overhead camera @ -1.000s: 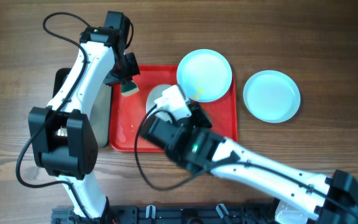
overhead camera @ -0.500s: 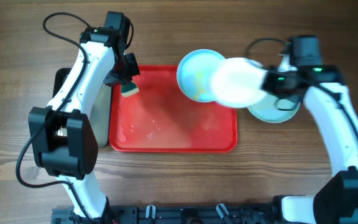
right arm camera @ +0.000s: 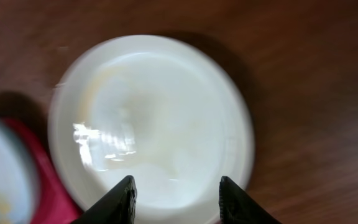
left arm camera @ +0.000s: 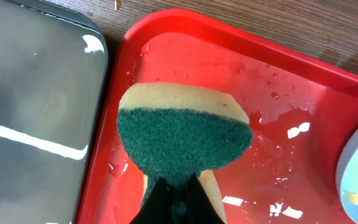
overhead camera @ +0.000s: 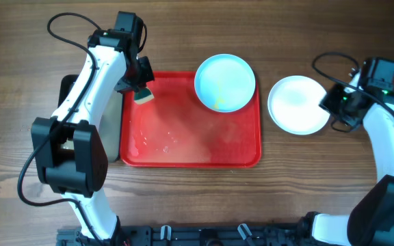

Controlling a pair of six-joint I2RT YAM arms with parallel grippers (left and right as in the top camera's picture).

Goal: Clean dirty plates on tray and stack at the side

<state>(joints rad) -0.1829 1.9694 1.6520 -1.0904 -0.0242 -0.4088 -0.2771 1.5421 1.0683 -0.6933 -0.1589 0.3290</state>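
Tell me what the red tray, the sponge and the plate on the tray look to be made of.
The red tray looks like moulded plastic: glossy, with a rounded rim and wet highlights. The sponge is matte yellow foam under a green fibrous scouring layer. The plate is pale turquoise and glossy, either ceramic or melamine; the look leaves that open.

Brown wood-grain table (overhead camera: 33,41)

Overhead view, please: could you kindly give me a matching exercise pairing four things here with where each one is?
1 sponge
2 turquoise plate
3 white plate
4 grey tray

A on the table, right of the red tray
B in the left gripper
C beside the red tray's left side
D at the red tray's far right corner

Pairs: 1-B, 2-D, 3-A, 4-C
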